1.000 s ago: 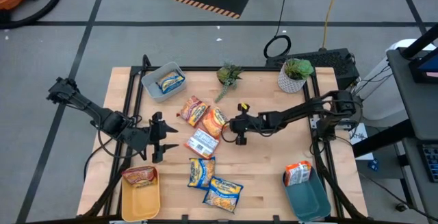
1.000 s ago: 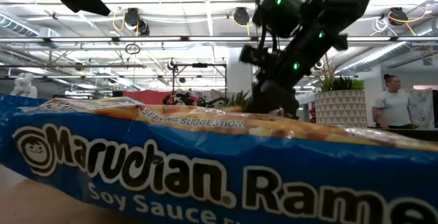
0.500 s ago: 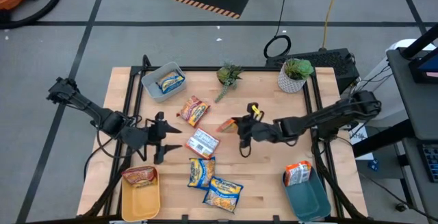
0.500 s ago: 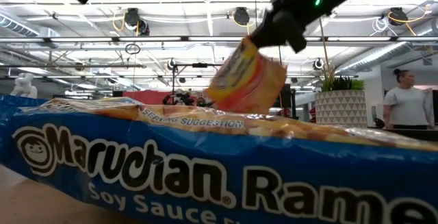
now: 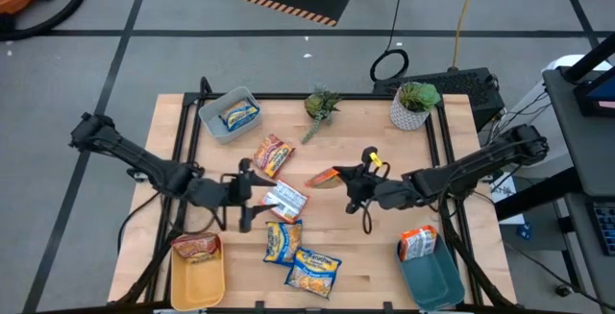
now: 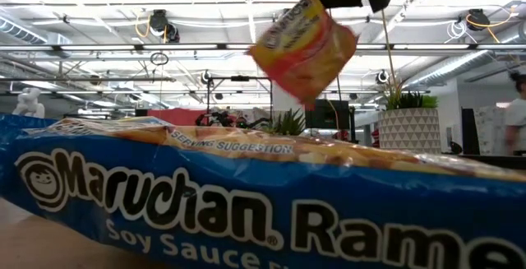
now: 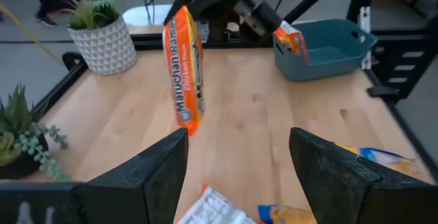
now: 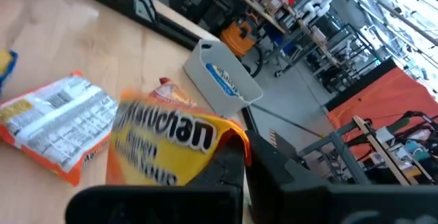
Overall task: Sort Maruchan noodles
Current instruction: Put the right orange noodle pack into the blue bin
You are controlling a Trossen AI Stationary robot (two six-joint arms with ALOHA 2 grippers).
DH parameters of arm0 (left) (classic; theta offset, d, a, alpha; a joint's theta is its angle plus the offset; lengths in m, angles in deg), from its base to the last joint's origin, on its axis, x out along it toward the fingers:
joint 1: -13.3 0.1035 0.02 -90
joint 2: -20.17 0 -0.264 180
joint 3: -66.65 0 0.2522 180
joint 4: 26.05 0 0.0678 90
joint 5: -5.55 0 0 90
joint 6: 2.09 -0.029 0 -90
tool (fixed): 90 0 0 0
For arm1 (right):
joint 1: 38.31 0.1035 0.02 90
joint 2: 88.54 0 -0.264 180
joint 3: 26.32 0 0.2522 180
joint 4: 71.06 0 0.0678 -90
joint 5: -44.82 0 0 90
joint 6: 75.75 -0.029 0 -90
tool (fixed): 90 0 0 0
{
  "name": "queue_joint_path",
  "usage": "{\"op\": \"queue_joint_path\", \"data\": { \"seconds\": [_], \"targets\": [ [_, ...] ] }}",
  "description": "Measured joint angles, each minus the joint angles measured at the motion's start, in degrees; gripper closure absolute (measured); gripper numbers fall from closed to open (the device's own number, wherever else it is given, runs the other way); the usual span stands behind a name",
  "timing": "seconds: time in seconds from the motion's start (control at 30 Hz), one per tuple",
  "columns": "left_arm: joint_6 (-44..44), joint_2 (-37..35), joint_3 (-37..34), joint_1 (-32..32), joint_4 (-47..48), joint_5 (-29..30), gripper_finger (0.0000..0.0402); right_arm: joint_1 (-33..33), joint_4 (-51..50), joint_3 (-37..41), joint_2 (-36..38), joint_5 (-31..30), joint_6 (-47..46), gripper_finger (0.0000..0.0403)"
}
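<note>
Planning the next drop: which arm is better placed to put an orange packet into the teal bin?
The right. The right gripper is shut on the orange packet, lifted off the table, and the teal bin sits on its side. The left gripper hangs open by the white packet.

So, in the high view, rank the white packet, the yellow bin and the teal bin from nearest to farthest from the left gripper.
1. White packet, just right of the open left gripper.
2. Yellow bin, at the table's near left corner.
3. Teal bin, at the near right corner.
</note>
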State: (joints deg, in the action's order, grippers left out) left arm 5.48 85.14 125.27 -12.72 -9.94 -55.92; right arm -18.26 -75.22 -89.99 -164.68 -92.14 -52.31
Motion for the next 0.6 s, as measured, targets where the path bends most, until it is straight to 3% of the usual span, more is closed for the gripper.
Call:
{"op": "queue_joint_path", "data": {
  "seconds": [0.33, 0.6],
  "targets": [
    [-5.0, 11.5, 0.0, 4.0, -16.3, 0.1, 0.0137, 2.5, 5.8, 0.0, 0.5, -0.4, 4.3, 0.0403],
    [-8.4, 16.4, 0.0, 5.6, -19.7, 0.1, 0.0066, 3.3, 6.4, 0.0, 0.5, -2.9, 5.8, 0.0403]
  ]
}}
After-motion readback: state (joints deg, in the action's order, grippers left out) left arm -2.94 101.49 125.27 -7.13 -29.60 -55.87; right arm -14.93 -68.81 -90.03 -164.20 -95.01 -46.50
